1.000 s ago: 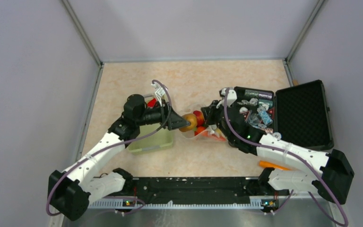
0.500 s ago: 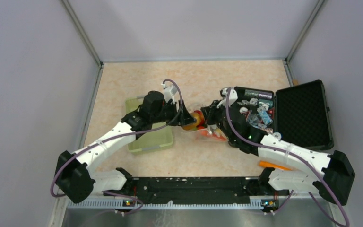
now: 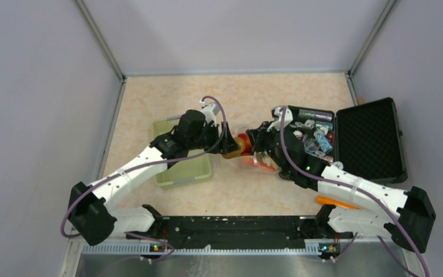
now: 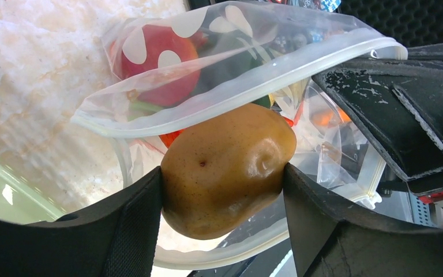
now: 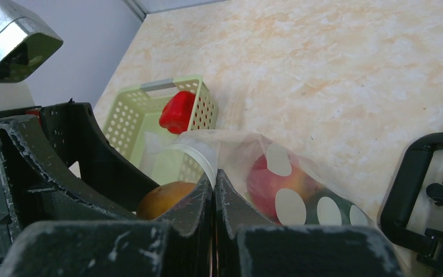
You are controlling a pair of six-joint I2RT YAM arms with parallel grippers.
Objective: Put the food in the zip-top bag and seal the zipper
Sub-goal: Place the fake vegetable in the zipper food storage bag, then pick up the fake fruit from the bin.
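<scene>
A brown potato-shaped piece of food is clamped between the fingers of my left gripper, right at the open mouth of the clear dotted zip-top bag. The whitish zipper curves just above it. A red piece and dark green pieces lie inside the bag. My right gripper is shut on the bag's mouth edge and holds it up. From above, the left gripper and right gripper face each other over the bag. A red pepper lies in the basket.
The pale green basket sits under the left arm. An open black case with shiny packets stands just right of the bag. An orange carrot lies by the right arm's base. Grey walls enclose the table.
The left wrist has turned and come down a little at the bag's mouth, with the brown piece still in its fingers. The right gripper has kept its hold on the bag edge.
</scene>
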